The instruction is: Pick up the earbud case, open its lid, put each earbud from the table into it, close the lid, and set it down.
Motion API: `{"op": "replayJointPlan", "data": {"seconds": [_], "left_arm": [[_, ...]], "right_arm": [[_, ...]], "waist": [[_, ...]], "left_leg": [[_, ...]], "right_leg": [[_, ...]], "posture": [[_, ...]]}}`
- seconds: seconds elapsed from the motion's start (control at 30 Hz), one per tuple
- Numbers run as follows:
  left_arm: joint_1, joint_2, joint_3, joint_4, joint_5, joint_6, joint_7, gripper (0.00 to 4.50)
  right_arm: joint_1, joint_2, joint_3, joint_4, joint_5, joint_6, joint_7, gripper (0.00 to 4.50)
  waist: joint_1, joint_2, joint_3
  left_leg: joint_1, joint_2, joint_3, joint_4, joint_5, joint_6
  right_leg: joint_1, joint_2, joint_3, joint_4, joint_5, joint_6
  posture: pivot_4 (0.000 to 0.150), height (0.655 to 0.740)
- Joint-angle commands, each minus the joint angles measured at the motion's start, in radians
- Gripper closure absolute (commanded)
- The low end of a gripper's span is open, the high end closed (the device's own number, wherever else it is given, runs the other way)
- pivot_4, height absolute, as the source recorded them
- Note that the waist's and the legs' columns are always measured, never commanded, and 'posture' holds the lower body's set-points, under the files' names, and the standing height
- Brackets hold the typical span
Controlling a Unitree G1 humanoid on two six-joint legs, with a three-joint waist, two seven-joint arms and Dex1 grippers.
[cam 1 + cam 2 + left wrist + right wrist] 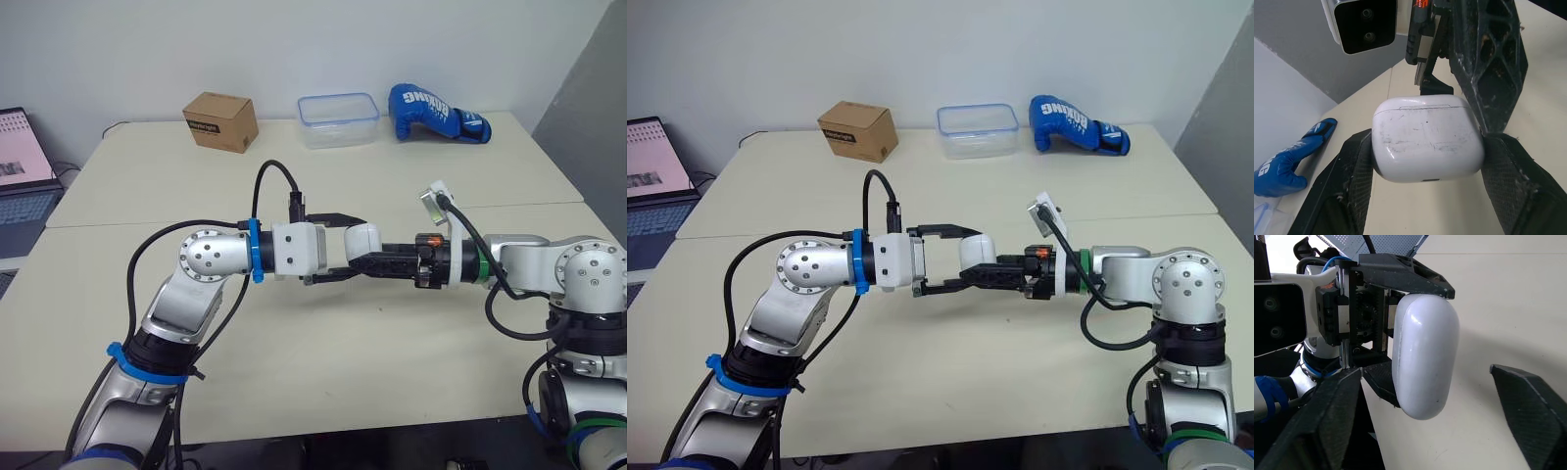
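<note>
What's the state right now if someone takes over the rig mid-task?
Left pincer: shut on the earbud case, held above the table.
Right pincer: open, fingers either side of the case, not clamping it.
Done: case picked up.
Left: case is closed, so open it, load each earbud, close it, set it down.

Laptop (22, 168) cut by left edge; earbud case (363, 238) partly hidden, apparently by open right tool.

Cream table (343, 367) with cardboard box (220, 121), clear plastic container (338, 133), blue boxing glove (436, 113).
</note>
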Motion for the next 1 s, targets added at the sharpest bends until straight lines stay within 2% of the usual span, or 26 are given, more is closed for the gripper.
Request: {"op": "replayJointPlan", "data": {"seconds": [0.03,0.57,0.6,0.63,0.8,0.83,1.0], "left_arm": [[-0.017,-0.001,0.003,-0.037,-0.012,0.001,0.002,1.73],[-0.008,-0.005,-0.006,-0.05,-0.008,0.007,0.0,1.73],[-0.007,-0.004,-0.006,-0.051,-0.008,0.007,-0.001,1.73],[-0.007,-0.004,-0.006,-0.051,-0.008,0.007,-0.001,1.73],[-0.001,0.003,-0.007,-0.052,-0.004,0.001,-0.006,1.73],[-0.001,0.003,-0.007,-0.052,-0.004,0.001,-0.005,1.73],[-0.001,0.006,-0.006,-0.048,-0.002,-0.006,-0.007,1.73]], "right_arm": [[-0.019,-0.006,-0.005,-0.022,0.074,-0.014,-0.016,1.16],[-0.025,-0.04,0.025,-0.007,0.131,-0.054,-0.048,1.16],[-0.024,-0.041,0.026,-0.007,0.135,-0.057,-0.049,1.55],[-0.024,-0.043,0.027,-0.007,0.139,-0.06,-0.05,1.71],[-0.021,-0.055,0.035,-0.01,0.157,-0.073,-0.051,3.46],[-0.02,-0.057,0.037,-0.011,0.16,-0.076,-0.051,3.68],[-0.015,-0.064,0.045,-0.01,0.173,-0.082,-0.054,3.69]], "waist": [[-0.002,0.0,0.0],[-0.007,0.0,0.0],[-0.007,0.0,0.0],[-0.007,0.0,0.0],[-0.008,0.0,0.0],[-0.008,0.0,0.0],[-0.008,0.0,0.0]], "left_leg": [[0.0,0.0,0.0,0.0,0.0,0.0],[0.0,0.0,0.0,0.0,0.0,0.0],[0.0,0.0,0.0,0.0,0.0,0.0],[0.0,0.0,0.0,0.0,0.0,0.0],[0.0,0.0,0.0,0.0,0.0,0.0],[0.0,0.0,0.0,0.0,0.0,0.0],[0.0,0.0,0.0,0.0,0.0,0.0]], "right_leg": [[0.0,0.0,0.0,0.0,0.0,0.0],[0.0,0.0,0.0,0.0,0.0,0.0],[0.0,0.0,0.0,0.0,0.0,0.0],[0.0,0.0,0.0,0.0,0.0,0.0],[0.0,0.0,0.0,0.0,0.0,0.0],[0.0,0.0,0.0,0.0,0.0,0.0],[0.0,0.0,0.0,0.0,0.0,0.0]], "posture": [[0.15,0.7307],[0.15,0.7307],[0.15,0.7307],[0.15,0.7307],[0.15,0.7307],[0.15,0.7307],[0.15,0.7307]]}}
